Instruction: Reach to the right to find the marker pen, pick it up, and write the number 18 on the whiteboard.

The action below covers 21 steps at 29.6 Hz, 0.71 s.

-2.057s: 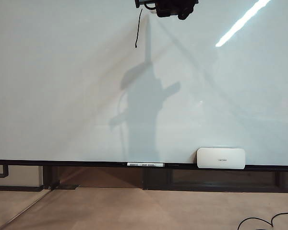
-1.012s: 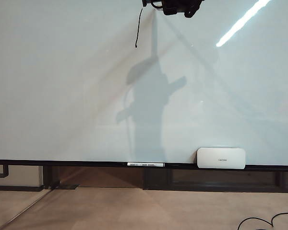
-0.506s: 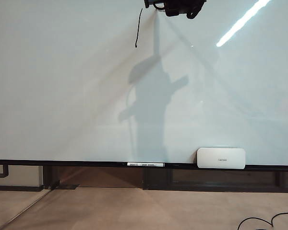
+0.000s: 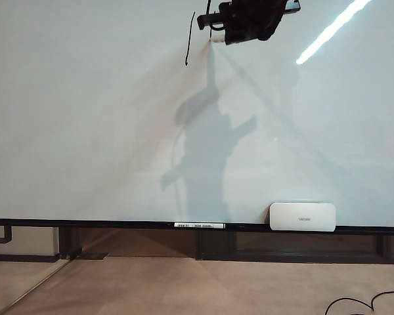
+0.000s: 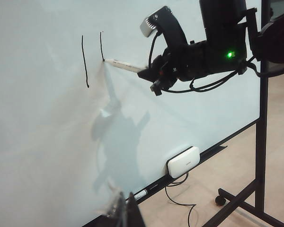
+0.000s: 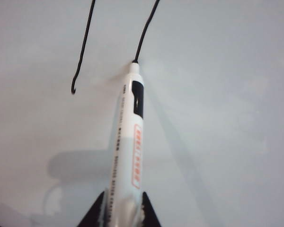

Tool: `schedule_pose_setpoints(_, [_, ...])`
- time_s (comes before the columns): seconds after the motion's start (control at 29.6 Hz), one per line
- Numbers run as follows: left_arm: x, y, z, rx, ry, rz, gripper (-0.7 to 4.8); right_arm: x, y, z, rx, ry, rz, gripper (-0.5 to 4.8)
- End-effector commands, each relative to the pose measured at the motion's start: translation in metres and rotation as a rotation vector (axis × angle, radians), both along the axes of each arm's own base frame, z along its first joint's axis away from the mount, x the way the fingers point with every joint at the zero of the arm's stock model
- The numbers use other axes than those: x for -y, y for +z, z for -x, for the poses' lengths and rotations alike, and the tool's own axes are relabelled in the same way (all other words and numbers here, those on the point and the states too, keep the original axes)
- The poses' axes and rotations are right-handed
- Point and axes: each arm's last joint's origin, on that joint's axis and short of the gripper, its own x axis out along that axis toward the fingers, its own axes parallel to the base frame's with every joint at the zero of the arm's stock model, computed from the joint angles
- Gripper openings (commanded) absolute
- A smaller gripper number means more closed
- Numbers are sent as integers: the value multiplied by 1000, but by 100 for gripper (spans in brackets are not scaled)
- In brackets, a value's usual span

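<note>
On the whiteboard (image 4: 85,118) the long slanted stroke of the "1" (image 4: 190,38) stands high up, left of centre. Just to its right a second, shorter black stroke (image 5: 102,46) runs down to the tip of the marker pen (image 6: 130,142), which touches the board. The right gripper (image 6: 123,208) clamps the pen's white barrel between its black fingers (image 6: 92,215) near the top edge of the exterior view. Along the bottom rail lie a labelled marker (image 4: 198,225) and, further right, a white eraser (image 4: 302,216). The left gripper (image 5: 125,213) barely shows; its jaws are shut.
</note>
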Motion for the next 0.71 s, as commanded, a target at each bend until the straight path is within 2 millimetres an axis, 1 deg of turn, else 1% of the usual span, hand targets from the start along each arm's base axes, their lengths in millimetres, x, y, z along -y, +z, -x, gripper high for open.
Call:
schedule_pose_setpoints(0.03, [0, 3, 1, 19, -5, 3, -5, 0, -7, -3, -40, -12, 14, -2])
schedule_pose_setpoints(0.24, [0, 3, 1, 20, -5, 3, -5, -3, -19, -8, -81, -12, 37, -2])
schedule_pose_setpoints(0.44, [0, 3, 1, 21, -5, 3, -5, -3, -24, -8, -101, -14, 46, -2])
schedule_pose_setpoints(0.54, [0, 3, 1, 20, -6, 4, -5, -3, -12, -1, -66, -6, 33, -2])
schedule_pose_setpoints(0.71, [0, 3, 1, 20, -6, 4, -5, -1, 23, 26, 109, 9, -17, -2])
